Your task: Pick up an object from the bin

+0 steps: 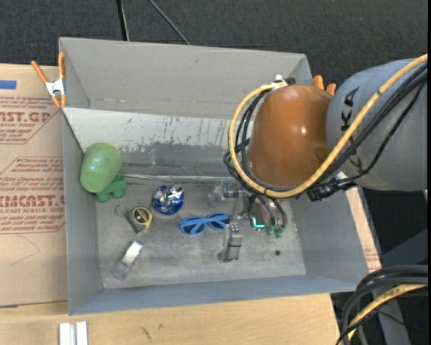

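Blue sunglasses (205,224) are the nearest pick in the camera view. They lie flat on the floor of the bin (187,70), a little right of its middle, with a blue-and-white ball (168,199) just beside them to the left. The end effector (232,244) hangs close by their right end, below the arm's orange cover (287,139). Whether it is released or clenched I cannot tell, and it may be touching the frame. The glasses look like thin plastic, so probably light, fairly stiff and a bit slippery. The narrow bridge between the lenses seems the safest hold. A green toy (100,168) sits well apart at the left wall.
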Tool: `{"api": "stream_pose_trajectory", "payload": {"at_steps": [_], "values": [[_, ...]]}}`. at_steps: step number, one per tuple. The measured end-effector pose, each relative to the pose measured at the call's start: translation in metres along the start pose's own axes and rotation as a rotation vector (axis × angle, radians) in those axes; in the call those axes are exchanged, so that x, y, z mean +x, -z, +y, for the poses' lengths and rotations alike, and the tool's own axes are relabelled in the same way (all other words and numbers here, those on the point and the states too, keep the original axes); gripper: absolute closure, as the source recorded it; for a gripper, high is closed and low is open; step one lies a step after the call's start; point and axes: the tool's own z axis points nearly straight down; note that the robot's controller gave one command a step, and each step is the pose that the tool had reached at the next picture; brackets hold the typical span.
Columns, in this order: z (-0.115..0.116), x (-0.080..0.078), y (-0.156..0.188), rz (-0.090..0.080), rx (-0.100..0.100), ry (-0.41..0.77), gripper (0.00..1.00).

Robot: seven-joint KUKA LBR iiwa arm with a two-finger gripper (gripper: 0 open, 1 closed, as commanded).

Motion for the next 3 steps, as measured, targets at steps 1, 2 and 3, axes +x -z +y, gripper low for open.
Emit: {"api": "stream_pose_trajectory", "payload": {"at_steps": [1,2,3], "values": [[-0.003,-0.058,-0.122,-0.002,0.000,-0.138,0.00],[-0.003,-0.059,-0.118,-0.007,-0.001,-0.137,1.00],[0.001,-0.042,0.004,-0.016,0.000,-0.032,1.00]]}}
